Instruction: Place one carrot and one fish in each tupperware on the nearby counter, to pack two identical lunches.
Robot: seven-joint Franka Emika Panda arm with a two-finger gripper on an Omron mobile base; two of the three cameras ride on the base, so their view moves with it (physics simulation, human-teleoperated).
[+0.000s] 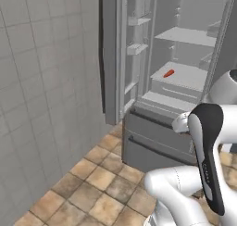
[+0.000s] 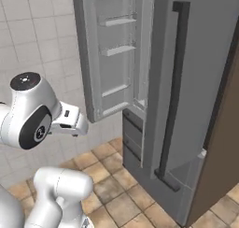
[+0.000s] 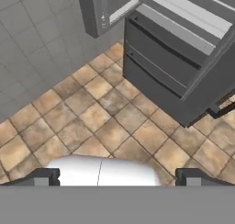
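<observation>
grey steel fills most of what i'm looking at: the fridge (image 1: 185,58) stands in front of me with its left door (image 2: 112,49) swung wide against the tiled wall (image 1: 46,81), and its lower freezer drawers (image 3: 160,67) are shut. i'd put the job at its very start. inside, on a lit shelf (image 1: 185,77) at about mid height, lies one small orange-red thing, which i take to be a carrot (image 1: 169,73); it is too small for me to make out a green top or a tail, so i can't rule out the red fish. that is the one task item i can locate, and it sits untouched on the shelf, well apart from my arm (image 1: 208,165).

the arm is folded low over the brown floor tiles (image 3: 92,122), with the hand pointing down and forward at the floor before the freezer drawers. the pincer (image 3: 117,177) is spread as wide as it goes, its two dark fingertips (image 3: 43,176) far apart with nothing between them.

as i judge it, nothing is packed yet: both lunches remain to be filled, so every carrot and fish is left to fetch and carry to the worktop. reaching up into the fridge for that orange piece looks like the sensible first step.
</observation>
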